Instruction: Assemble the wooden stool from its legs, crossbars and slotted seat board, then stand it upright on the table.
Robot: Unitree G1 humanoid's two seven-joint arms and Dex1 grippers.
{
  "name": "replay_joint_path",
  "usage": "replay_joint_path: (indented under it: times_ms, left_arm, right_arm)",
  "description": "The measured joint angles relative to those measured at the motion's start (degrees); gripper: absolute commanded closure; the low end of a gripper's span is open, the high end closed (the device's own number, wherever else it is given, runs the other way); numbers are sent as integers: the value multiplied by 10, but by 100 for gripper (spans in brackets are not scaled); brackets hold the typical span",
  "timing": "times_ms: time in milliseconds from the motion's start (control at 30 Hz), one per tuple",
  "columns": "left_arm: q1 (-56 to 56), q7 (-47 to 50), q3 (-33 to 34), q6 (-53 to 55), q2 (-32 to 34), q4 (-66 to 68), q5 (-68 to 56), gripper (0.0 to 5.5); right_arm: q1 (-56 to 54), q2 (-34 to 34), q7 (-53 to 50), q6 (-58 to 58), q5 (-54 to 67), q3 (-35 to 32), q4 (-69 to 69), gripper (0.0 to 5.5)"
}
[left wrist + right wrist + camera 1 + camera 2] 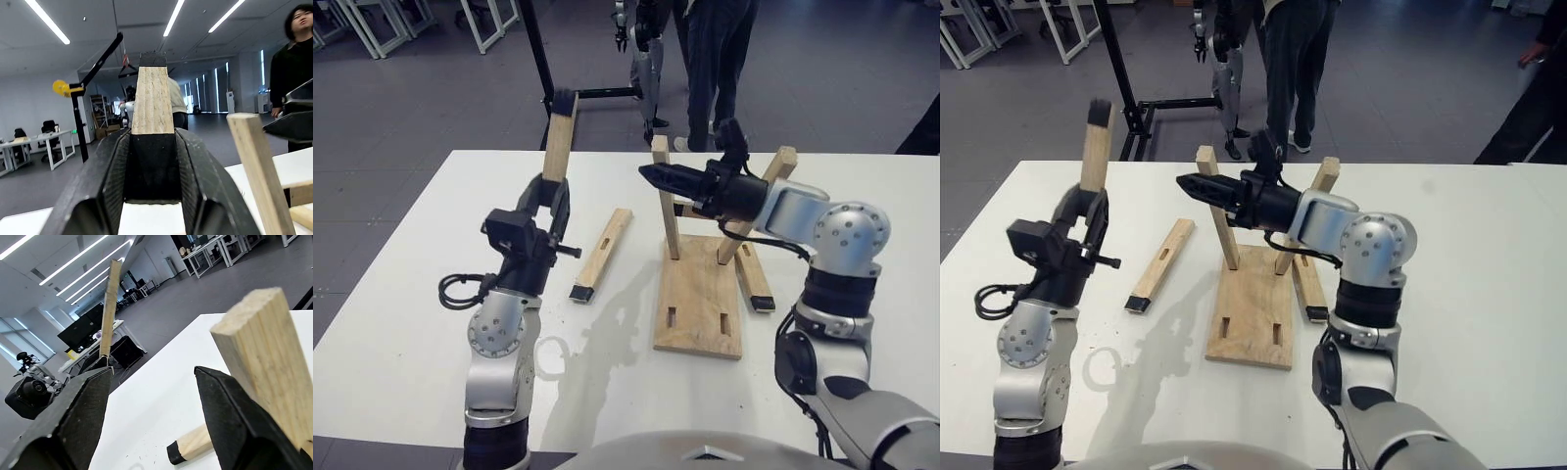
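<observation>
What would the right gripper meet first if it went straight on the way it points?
Probably the leg held upright in the left gripper. The right gripper, fingers open, aims roughly at it across bare table, though depth is unclear.

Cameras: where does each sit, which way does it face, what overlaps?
Left eye view: head, facing forward and down over the table; left gripper and right gripper show.
Right eye view: stereo twin, same scene, seat board central.
Left wrist view: left wrist, looking along its fingers up the held leg.
Right wrist view: right wrist, looking between its open fingers across the table.
Shared: both wrist views catch the held leg.
</observation>
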Motion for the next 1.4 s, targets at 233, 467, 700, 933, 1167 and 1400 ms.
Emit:
replay_joint_path:
  times_ms: [233,467,700,933,1167,1400]
  left_arm:
    - [-13,-23,-28,27,10,-32,-24,420]
    - [-16,-31,-68,41,6,-31,-23,420]
    - [-35,-35,-96,47,0,-27,-23,420]
    - [-32,-43,-96,37,1,-24,-27,420]
    - [-32,-43,-95,41,3,-25,-22,420]
    - [-32,-30,-89,64,-8,-28,-24,313]
  right_arm:
    - [-90,-1,17,1,54,-34,83,244]
    - [-133,13,16,-22,82,-43,123,244]
    - [-133,36,15,-54,88,-37,143,302]
    - [-131,50,-23,-45,133,-62,163,444]
    - [-131,47,-44,-43,140,-64,168,488]
    - [-131,38,-51,-54,168,-70,156,508]
